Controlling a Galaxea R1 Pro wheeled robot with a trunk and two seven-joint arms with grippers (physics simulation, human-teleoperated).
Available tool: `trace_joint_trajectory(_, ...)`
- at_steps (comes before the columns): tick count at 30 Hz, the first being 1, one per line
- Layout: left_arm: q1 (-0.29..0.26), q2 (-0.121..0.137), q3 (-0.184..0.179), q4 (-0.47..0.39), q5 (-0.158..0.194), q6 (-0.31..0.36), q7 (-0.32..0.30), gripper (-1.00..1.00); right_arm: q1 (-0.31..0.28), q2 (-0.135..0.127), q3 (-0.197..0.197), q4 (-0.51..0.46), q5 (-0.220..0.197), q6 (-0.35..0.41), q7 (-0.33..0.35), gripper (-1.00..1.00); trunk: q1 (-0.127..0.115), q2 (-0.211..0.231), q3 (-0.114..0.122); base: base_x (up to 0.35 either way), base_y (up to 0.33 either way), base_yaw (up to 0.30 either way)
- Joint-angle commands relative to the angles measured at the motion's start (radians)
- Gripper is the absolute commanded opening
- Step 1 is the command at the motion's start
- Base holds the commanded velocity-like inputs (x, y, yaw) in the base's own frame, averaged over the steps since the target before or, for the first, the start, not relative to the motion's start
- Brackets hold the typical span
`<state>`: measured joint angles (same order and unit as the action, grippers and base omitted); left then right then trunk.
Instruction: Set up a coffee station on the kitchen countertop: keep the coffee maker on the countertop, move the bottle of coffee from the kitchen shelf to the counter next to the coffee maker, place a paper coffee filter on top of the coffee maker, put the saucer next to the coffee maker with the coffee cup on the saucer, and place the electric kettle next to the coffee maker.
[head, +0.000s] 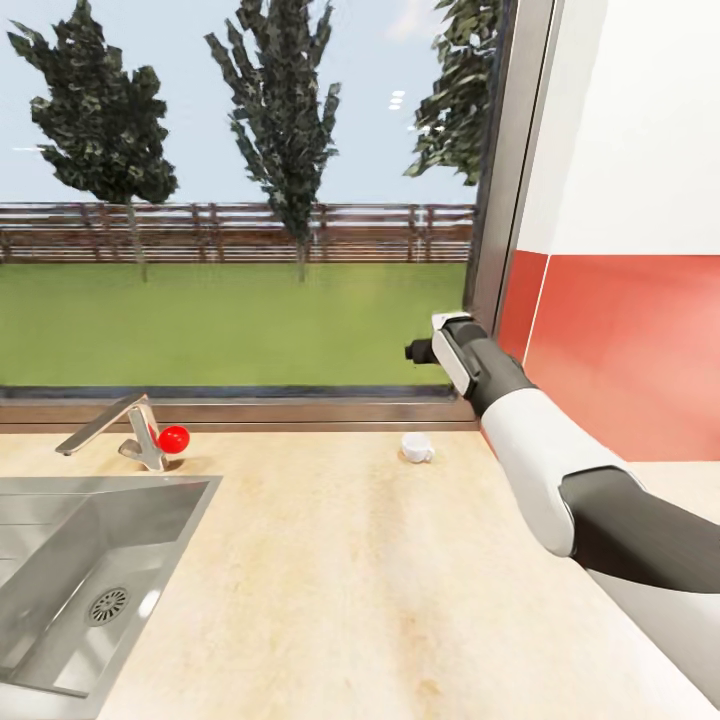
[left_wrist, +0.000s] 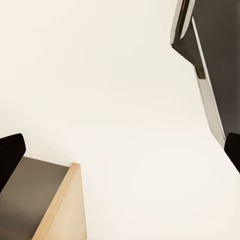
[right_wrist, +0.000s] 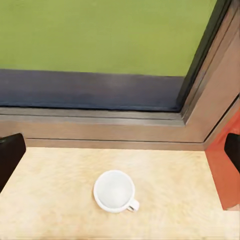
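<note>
1. While the right hand (head: 412, 351) hangs above the table (head: 330, 580) by the window (head: 240, 200), its fingers (right_wrist: 11, 155) stand spread wide, gripping nothing.
2. Coffee cup (head: 416, 448) upright on table near window sill, below right hand; also seen from right wrist (right_wrist: 115, 191), empty, between the fingers.
3. Sink (head: 90, 580) and faucet (head: 115, 428) sit well apart from cup.
4. Left hand (left_wrist: 120, 150) spread, facing a pale wall (left_wrist: 110, 90).

sink (head: 40, 590): set into the countertop (head: 330, 580)
faucet (head: 120, 425): behind the sink
red ball (head: 174, 438): beside the faucet
window (head: 230, 200): behind the countertop
</note>
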<state>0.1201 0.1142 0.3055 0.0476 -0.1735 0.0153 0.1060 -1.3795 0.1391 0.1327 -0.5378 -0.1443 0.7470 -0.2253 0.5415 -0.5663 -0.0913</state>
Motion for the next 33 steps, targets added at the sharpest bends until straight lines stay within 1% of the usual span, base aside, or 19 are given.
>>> trace_joint_trajectory(1,0.000,0.000,0.008,0.000,-0.011,0.002,0.003,1.00,-0.001,0.000,0.005,0.006,-0.011,0.003,-0.008,1.00,0.000,-0.002,-0.002,0.000,0.000,0.000)
trace_joint_trajectory(4,0.000,-0.001,0.007,0.000,-0.011,0.002,0.003,1.00,0.000,0.004,0.005,0.035,-0.010,0.003,-0.009,1.00,0.000,-0.002,-0.002,0.000,0.000,0.000)
trace_joint_trajectory(7,0.000,-0.001,0.007,0.000,-0.011,0.002,0.003,1.00,0.001,0.004,0.004,0.091,-0.010,0.003,-0.010,1.00,0.000,-0.002,-0.002,0.000,0.000,0.000)
trace_joint_trajectory(13,0.001,-0.002,0.007,0.000,-0.011,0.002,0.003,1.00,0.001,-0.001,0.004,0.116,-0.008,0.003,-0.012,1.00,0.000,-0.002,-0.002,0.000,0.000,0.000)
trace_joint_trajectory(17,0.008,-0.002,0.006,0.000,-0.011,0.002,0.002,1.00,0.001,-0.007,0.003,0.159,-0.009,-0.002,-0.012,1.00,0.000,-0.002,-0.002,0.000,0.000,0.000)
trace_joint_trajectory(19,0.015,-0.002,0.006,0.000,-0.011,0.002,0.003,1.00,0.001,-0.016,-0.005,0.199,-0.009,-0.024,-0.013,1.00,0.000,-0.002,-0.002,0.000,0.000,0.000)
trace_joint_trajectory(20,0.017,-0.002,0.006,0.000,-0.011,0.002,0.002,1.00,0.001,-0.018,-0.019,0.224,-0.009,-0.033,-0.014,1.00,0.000,-0.002,-0.002,0.000,0.000,0.000)
trace_joint_trajectory(23,0.018,-0.002,0.006,0.000,-0.011,0.002,0.003,1.00,0.001,-0.019,-0.027,0.240,-0.009,-0.038,-0.014,1.00,0.000,-0.002,-0.002,0.000,0.000,0.000)
trace_joint_trajectory(29,0.021,-0.001,0.006,0.000,-0.011,0.002,0.003,1.00,0.001,-0.019,-0.030,0.251,-0.008,-0.038,-0.015,1.00,0.000,-0.002,-0.002,0.000,0.000,0.000)
trace_joint_trajectory(33,0.034,0.001,0.006,0.000,-0.011,0.005,0.003,1.00,0.001,-0.019,-0.030,0.267,-0.009,-0.040,-0.015,1.00,0.000,-0.002,-0.002,0.074,0.000,0.000)
